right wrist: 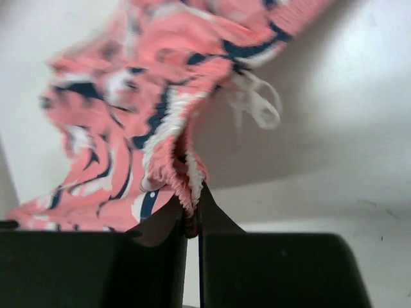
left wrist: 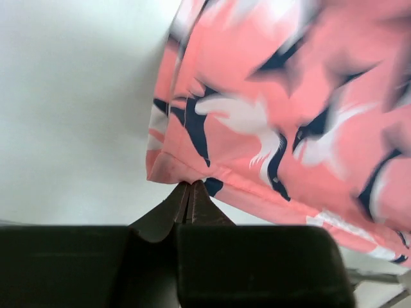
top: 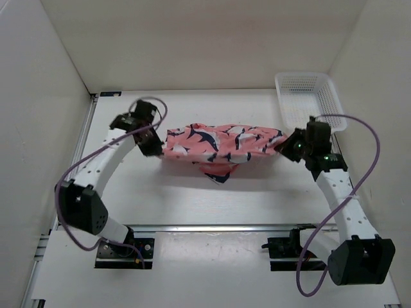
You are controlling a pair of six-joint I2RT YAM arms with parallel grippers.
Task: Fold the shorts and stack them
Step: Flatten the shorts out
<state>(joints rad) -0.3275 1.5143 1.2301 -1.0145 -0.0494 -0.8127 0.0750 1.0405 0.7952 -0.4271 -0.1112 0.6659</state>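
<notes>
The salmon-pink shorts (top: 218,144) with navy-and-white shapes hang stretched between my two grippers above the table's middle, a loose part sagging down at the centre. My left gripper (top: 156,149) is shut on the shorts' left hem corner; in the left wrist view its tips (left wrist: 190,186) pinch the pink hem (left wrist: 270,128). My right gripper (top: 282,147) is shut on the gathered elastic waistband at the right end; in the right wrist view the tips (right wrist: 192,202) clamp the ruffled band (right wrist: 160,122), with a white drawstring (right wrist: 257,106) dangling.
A white plastic mesh basket (top: 308,99) stands at the back right corner of the table (top: 192,199), just behind my right gripper. White walls close in the left, back and right sides. The arm bases sit at the near edge.
</notes>
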